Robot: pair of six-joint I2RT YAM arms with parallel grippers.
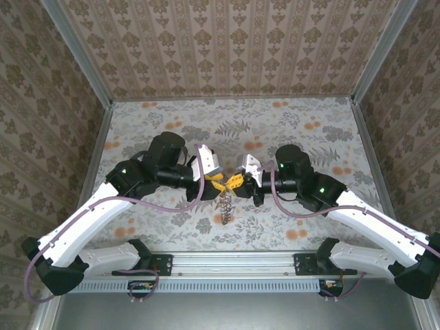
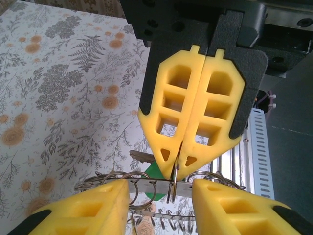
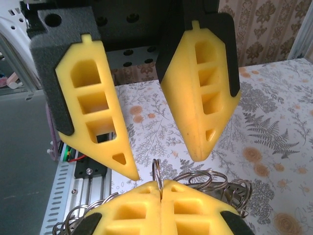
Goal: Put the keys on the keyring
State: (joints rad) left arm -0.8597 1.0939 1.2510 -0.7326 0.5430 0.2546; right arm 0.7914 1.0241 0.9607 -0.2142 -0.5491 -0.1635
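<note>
1. A ribbed aluminium rail [image 1: 227,265] runs along the near table edge, with both arm bases bolted to it.
2. Both arms reach inward and meet above the middle of the table. The left gripper [image 2: 160,191] has its yellow foam fingers apart, one on each side of the metal loops. I cannot tell whether the pads touch them.
3. The right gripper [image 3: 160,191] faces it with its fingers pressed together, clamped on a thin upright wire loop [image 3: 157,160]. Whether that loop belongs to the coil or to a key is unclear.
4. The keyring [image 1: 224,206], a brownish-grey hoop of coiled wire loops, hangs in the air between and just below the two grippers.
5. A small metal key [image 2: 139,156] with a green plastic tag [image 2: 154,175] hangs beside the clamped fingers.
6. Beneath lies the grey fern-and-orange-flower tablecloth [image 1: 275,130].
7. Beyond it stand walls of beige damask wallpaper [image 1: 234,41].
</note>
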